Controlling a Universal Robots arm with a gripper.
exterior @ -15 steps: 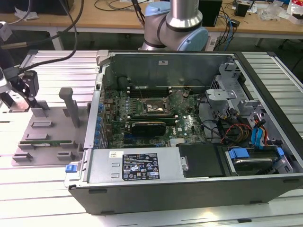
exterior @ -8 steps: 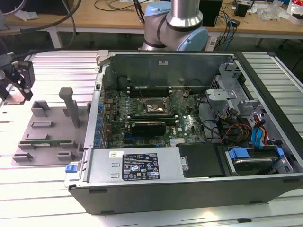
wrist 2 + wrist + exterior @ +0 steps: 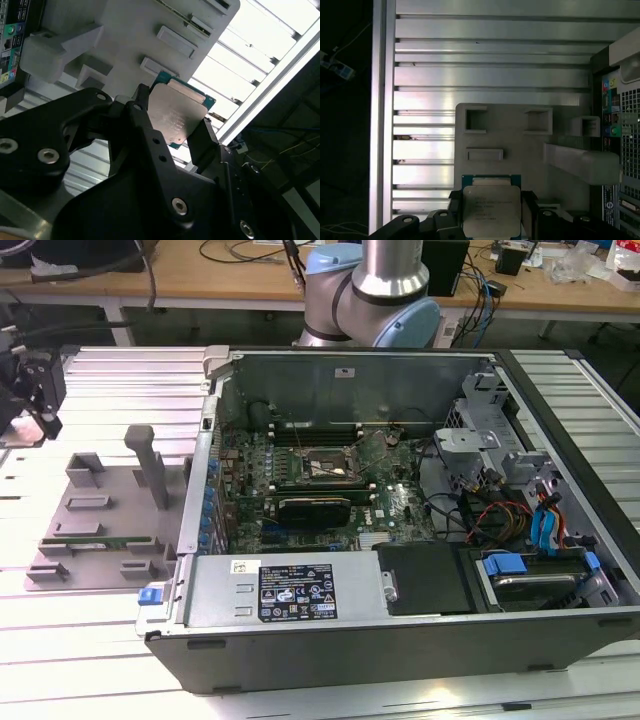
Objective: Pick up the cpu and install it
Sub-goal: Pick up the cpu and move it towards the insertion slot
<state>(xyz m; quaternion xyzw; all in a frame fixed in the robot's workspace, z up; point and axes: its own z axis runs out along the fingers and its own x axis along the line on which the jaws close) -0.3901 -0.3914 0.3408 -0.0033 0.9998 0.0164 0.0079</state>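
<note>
Holding the small flat square cpu (image 3: 176, 119) w/ silver-grey metal top plate and thin green rim, the black two-finger gripper (image 3: 174, 114) is clamped on it by two opposite edges; in both wrist views a black finger (image 3: 205, 139) presses each side and the plate is bare btwn them. In the first wrist view the cpu (image 3: 491, 212) hangs over the near edge of the pale grey plastic fixture tray (image 3: 520, 150), which lies on the slatted aluminium table (image 3: 495, 75). It looks to be clear of the tray, tho contact can't be ruled out from that angle. In the exterior view the gripper (image 3: 40, 400) is at abt 9 o'clock from the open dark-grey metal computer case (image 3: 420, 650), and at abt 10 o'clock from the tray (image 3: 100, 510), well apart from the black-framed square socket (image 3: 325, 468) on the green board. To do this carry well, my judgement: hold the chip level, grip on the rim edges only, no squeeze on the plate, go slow, and pass high over the case side wall. Orientation: metal plate faces the wrist cams, underside faces the table, so approx flat. It's square, so no real long axis. Its edges run parallel w/ the tray's edges and the table slats in the first wrist view.
</note>
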